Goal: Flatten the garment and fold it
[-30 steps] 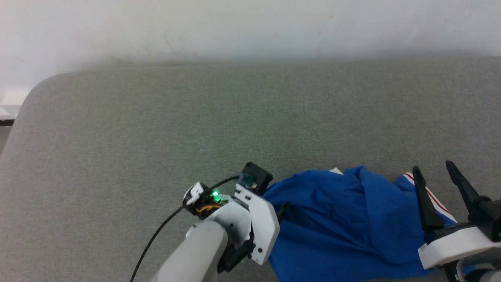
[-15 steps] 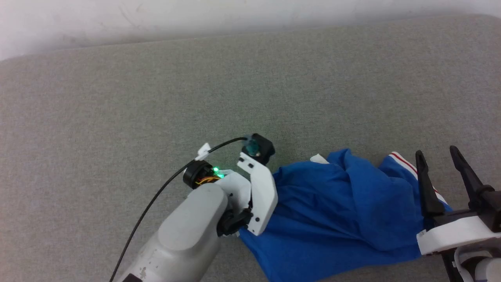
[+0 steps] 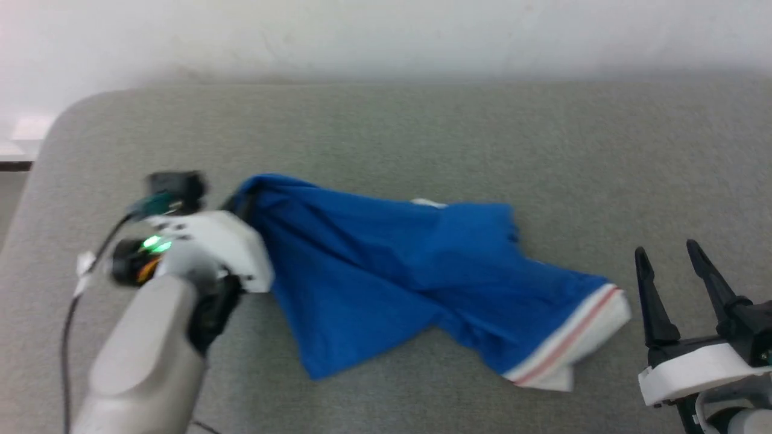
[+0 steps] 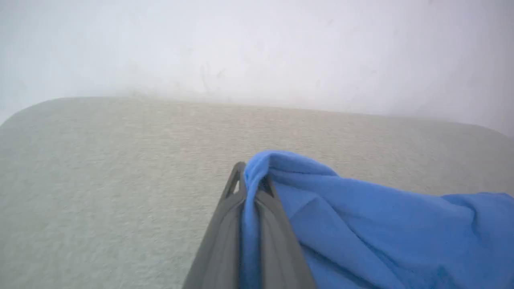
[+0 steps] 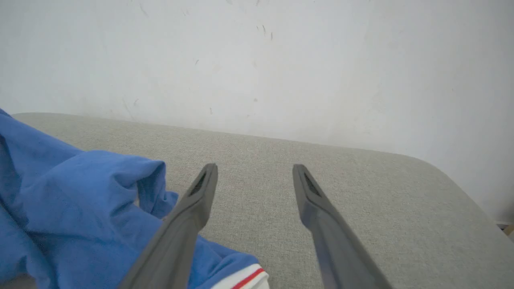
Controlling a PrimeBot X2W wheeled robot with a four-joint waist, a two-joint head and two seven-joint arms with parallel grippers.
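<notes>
Currently my left pincer [image 4: 251,176] is clenched on a blue fold of the garment [image 3: 386,265] near the left edge of the tabletop [image 3: 422,120], presumably to draw the crumpled cloth flat. My right pincer [image 3: 666,252] stands released beside the striped hem [image 3: 567,343], ready to grasp it.

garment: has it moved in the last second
Yes. The garment has slid left, toward the table and its rounded left corner, pulled by the left gripper shut on it.
</notes>
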